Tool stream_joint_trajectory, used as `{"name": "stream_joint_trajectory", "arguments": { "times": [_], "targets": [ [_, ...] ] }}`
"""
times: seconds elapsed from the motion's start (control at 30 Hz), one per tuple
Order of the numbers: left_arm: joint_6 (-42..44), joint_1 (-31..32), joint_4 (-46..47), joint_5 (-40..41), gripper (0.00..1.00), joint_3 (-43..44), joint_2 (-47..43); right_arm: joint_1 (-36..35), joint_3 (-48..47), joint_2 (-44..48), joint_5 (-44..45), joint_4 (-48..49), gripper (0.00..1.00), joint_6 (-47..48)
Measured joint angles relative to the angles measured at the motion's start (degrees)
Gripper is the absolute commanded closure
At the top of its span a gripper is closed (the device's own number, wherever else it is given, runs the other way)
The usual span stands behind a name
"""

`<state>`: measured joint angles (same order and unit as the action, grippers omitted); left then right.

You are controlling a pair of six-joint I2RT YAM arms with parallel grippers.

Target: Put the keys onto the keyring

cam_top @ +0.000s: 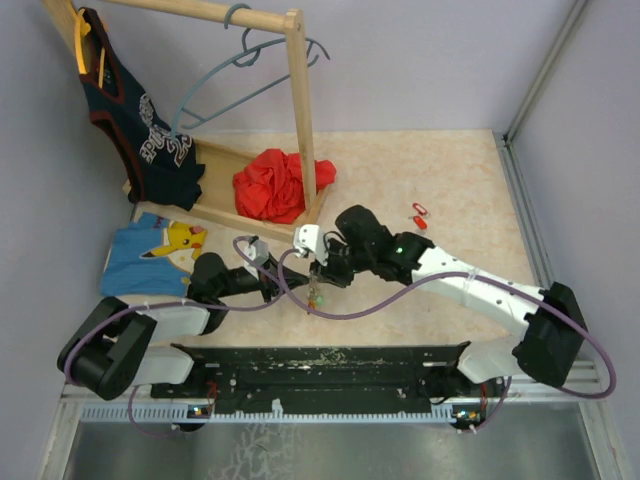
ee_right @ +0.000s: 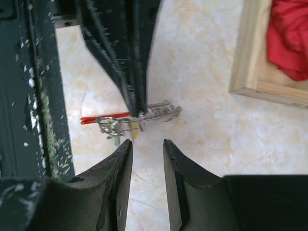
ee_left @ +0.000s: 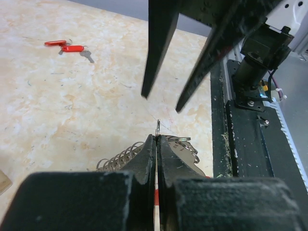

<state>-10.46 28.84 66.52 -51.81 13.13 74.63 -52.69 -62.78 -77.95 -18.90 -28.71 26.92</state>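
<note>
**Keyring held for threading; next key not yet picked up.**
The left tool (ee_left: 157, 139) is clamped on the keyring (ee_left: 158, 125), a thin grey wire with coloured tags below it, near the middle of the worktop's near edge. The right tool (ee_right: 147, 144) stands close by and empty. It probably must fetch the red keys (cam_top: 419, 215) lying toward the right edge.

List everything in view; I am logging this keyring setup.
table: one, beige
rack: one, wooden, back left
hanger: one, grey-blue, on rack
jersey: one, navy, on rack
cloth: one, red, rack base
shirt: one, blue, table left
keyring: one, grey, in left gripper
loose keys: two, red, table right of rack
other keys: few, red, green, yellow, by keyring
left gripper: shut on keyring
right gripper: open, facing it
</note>
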Motion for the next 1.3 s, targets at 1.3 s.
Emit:
{"name": "stream_joint_trajectory", "arguments": {
  "times": [1.3],
  "targets": [
    [0.31, -1.75, -2.23, 16.31, 0.99, -8.35, -11.72, 48.65, 13.92, -16.11, 18.62, 25.88, 0.64, -31.23]
  ]
}}
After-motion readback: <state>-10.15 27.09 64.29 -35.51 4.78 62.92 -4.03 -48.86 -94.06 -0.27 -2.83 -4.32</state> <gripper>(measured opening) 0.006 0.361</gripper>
